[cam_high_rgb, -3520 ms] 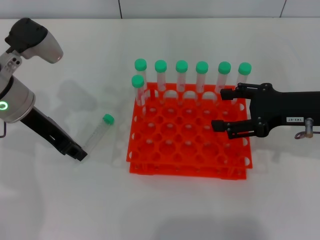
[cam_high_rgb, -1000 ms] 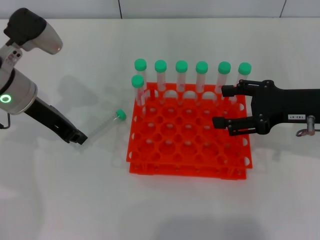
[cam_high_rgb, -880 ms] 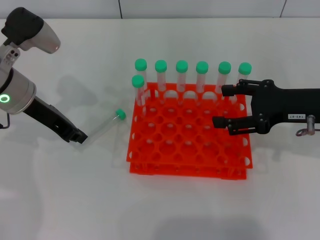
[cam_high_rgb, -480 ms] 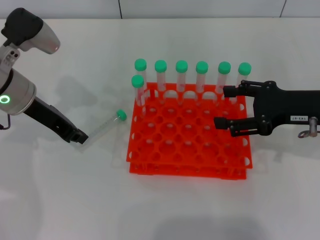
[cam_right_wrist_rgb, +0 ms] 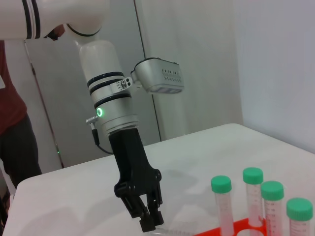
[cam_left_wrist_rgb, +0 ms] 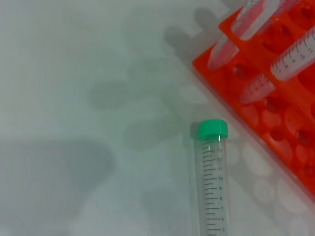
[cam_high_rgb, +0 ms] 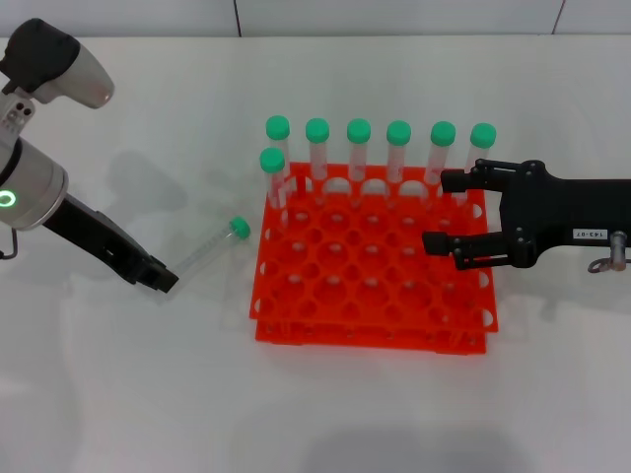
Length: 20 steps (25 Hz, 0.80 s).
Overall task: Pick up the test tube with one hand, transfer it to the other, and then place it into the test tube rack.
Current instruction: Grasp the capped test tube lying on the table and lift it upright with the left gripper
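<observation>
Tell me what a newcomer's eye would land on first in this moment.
The bright orange-red test tube rack at the table's centre, with seven green-capped tubes standing along its far edge and left corner. Next, the left gripper at the lower end of the test tube, tilted up beside the rack's left side. The right gripper hovers open over the rack's right part.
</observation>
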### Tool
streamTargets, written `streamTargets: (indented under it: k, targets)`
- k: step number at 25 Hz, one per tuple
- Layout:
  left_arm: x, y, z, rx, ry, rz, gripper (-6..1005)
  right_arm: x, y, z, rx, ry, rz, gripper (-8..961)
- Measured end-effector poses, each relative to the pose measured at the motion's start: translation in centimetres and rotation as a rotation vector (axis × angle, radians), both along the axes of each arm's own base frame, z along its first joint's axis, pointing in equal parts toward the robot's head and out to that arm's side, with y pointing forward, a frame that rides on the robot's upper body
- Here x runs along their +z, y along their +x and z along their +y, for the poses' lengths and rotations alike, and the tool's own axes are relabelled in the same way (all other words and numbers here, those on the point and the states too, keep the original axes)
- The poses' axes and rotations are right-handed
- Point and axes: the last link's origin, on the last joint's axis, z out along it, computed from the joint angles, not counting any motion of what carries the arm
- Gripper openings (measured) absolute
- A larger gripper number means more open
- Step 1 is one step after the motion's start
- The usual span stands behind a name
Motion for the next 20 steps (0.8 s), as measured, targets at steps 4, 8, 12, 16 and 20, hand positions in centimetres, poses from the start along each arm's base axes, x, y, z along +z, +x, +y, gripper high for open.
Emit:
streamTargets:
  k: [4, 8, 12, 16, 20]
  targets:
    - [-0.02, -0.06, -0.07, 0.002, -0.004, 0.005, 229, 0.01, 0.0, 0.0, 0.0, 0.0, 0.0, 875]
    - [-0.01, -0.15, -0.11, 0.004, -0.004, 0.007, 321, 0.01, -0.01, 0.0, 0.001, 0.0, 0.0, 875]
    - [0.13, -0.21, -0.02, 0.004, 0.002, 0.009, 338, -0.01, -0.03, 0.0, 0.001, 0.0, 0.0, 874]
    - [0.12, -0.24, 0.02, -0.001, 0.002, 0.016, 334, -0.04, -0.05, -0.01, 0.001, 0.0, 0.001, 874]
    - [0.08, -0.33, 0.0, -0.006, -0.002, 0.025, 331, -0.06, -0.16, -0.01, 0.002, 0.0, 0.007, 874]
